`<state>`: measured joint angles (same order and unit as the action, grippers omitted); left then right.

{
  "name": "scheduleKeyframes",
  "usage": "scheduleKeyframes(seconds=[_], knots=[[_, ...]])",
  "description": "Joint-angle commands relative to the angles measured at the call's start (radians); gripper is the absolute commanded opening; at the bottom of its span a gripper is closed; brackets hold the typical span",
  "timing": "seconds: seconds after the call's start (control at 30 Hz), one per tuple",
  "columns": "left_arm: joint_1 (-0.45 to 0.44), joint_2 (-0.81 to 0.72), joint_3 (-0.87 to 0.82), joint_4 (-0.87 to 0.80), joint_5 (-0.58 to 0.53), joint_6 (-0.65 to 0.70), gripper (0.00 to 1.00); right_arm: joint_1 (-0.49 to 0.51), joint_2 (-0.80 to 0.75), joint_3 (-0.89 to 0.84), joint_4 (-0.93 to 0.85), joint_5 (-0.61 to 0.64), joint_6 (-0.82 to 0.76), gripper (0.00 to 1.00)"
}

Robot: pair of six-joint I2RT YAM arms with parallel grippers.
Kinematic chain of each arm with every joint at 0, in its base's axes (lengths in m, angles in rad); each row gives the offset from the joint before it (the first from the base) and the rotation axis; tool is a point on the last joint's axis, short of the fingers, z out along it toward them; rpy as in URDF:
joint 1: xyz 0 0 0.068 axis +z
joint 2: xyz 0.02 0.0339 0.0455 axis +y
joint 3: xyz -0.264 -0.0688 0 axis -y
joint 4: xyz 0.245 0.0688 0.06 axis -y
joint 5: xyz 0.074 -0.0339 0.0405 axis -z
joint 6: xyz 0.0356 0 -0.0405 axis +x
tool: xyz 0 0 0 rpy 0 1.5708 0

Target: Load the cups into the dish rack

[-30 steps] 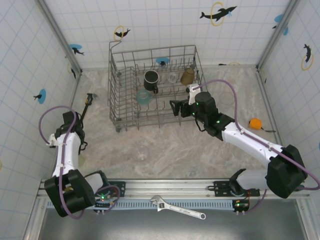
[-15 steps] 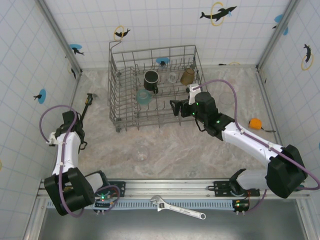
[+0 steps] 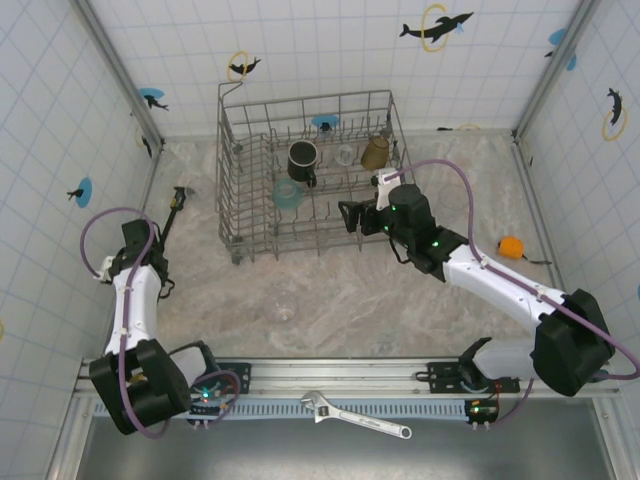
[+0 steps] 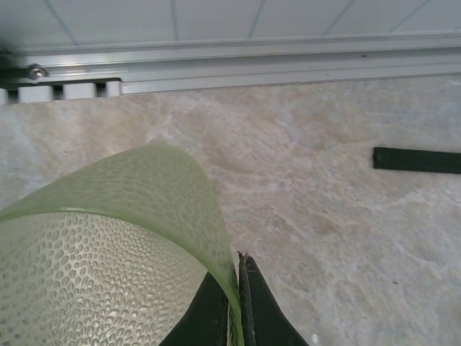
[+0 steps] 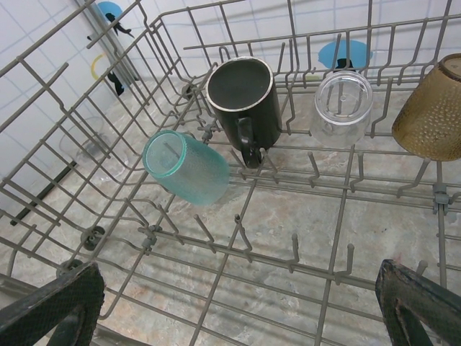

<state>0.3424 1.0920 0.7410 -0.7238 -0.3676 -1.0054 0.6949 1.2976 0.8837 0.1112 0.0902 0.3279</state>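
My left gripper (image 4: 238,288) is shut on the rim of a pale green dimpled cup (image 4: 108,245), which fills the lower left of the left wrist view just above the marble table. The grey wire dish rack (image 3: 232,200) stands at the back of the table. In it are a black mug (image 5: 245,97), a clear glass (image 5: 342,104), an amber tumbler (image 5: 432,115) and a teal cup (image 5: 189,167) lying on its side. My right gripper (image 5: 238,299) hangs open over the rack's near rows of tines, with nothing between its fingers. Another clear glass (image 3: 284,305) stands on the table in front of the rack.
A small orange round object (image 3: 511,247) lies at the right of the table. A black tool (image 3: 177,205) lies left of the rack. A wrench (image 3: 355,416) rests on the near rail. Tiled walls close in the table on three sides.
The left gripper's fingers have closed fully onto the green cup's rim and the left arm has shifted slightly. The right arm has not moved.
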Motion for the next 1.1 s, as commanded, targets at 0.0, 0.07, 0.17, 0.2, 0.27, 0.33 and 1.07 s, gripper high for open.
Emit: scheduleKeyframes(seconds=[0.0,0.07,0.17,0.2,0.27,0.33,1.07], knots=[[0.005,-0.02,0.008,0.057,0.105,0.073,0.0,0.006,0.017,0.014,0.002,0.014,-0.001,1.0],[0.006,-0.034,0.003,0.092,0.146,0.106,0.0,0.005,0.02,0.011,0.002,0.011,0.0,1.0],[0.006,-0.052,0.001,0.136,0.206,0.148,0.0,0.006,0.023,0.011,0.002,0.008,0.003,1.0],[0.005,-0.06,0.001,0.148,0.224,0.16,0.0,0.006,0.022,0.011,0.004,0.007,0.005,1.0],[0.005,-0.071,0.001,0.179,0.264,0.196,0.0,0.005,0.022,0.014,0.004,0.008,0.004,1.0],[0.006,-0.084,0.0,0.209,0.305,0.23,0.0,0.006,0.023,0.015,0.004,0.01,0.003,1.0],[0.006,-0.192,-0.072,0.54,0.568,0.316,0.0,0.006,0.028,0.006,-0.001,0.0,0.008,1.0]])
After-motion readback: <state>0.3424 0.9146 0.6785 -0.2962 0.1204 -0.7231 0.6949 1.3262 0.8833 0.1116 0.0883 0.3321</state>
